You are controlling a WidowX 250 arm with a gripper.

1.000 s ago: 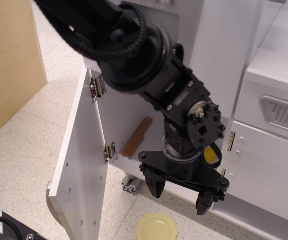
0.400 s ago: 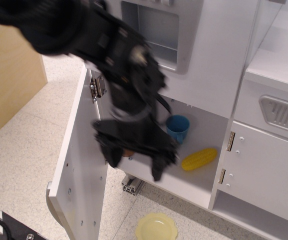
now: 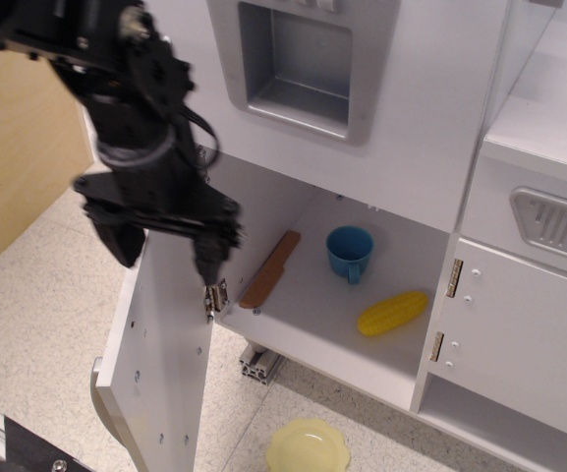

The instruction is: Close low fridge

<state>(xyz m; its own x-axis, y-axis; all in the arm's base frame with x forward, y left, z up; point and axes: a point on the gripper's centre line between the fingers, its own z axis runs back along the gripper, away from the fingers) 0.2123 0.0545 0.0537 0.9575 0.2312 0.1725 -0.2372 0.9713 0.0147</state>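
Black fingers (image 3: 165, 254) hung spread apart at the left of the frame, gripping nothing, one tip (image 3: 123, 246) left of the door's upper edge and the other (image 3: 207, 262) just right of it, above the lower silver hinge (image 3: 215, 296). The arm (image 3: 116, 79) reached down to them from the upper left corner, motion-blurred. Behind it at far left stood a pale wooden panel (image 3: 13, 147).

Below the fingers, the low fridge's door (image 3: 160, 364) stood swung wide open toward the lower left, its inner face showing small screw holes. The low fridge (image 3: 322, 295) itself sat at centre frame with its compartment exposed. On its white shelf lay a brown wooden knife (image 3: 270, 268) near the hinge side, a blue cup (image 3: 349, 253) upright further right, and a yellow corn cob (image 3: 392, 312) lying near the right wall.

Above the compartment was a white door with a recessed grey dispenser (image 3: 298, 64). On the floor at bottom centre lay a pale yellow plate (image 3: 308, 447). At far right a white panel carried a grey vent grille (image 3: 556, 224), with a white hinged door (image 3: 519, 334) beneath it.
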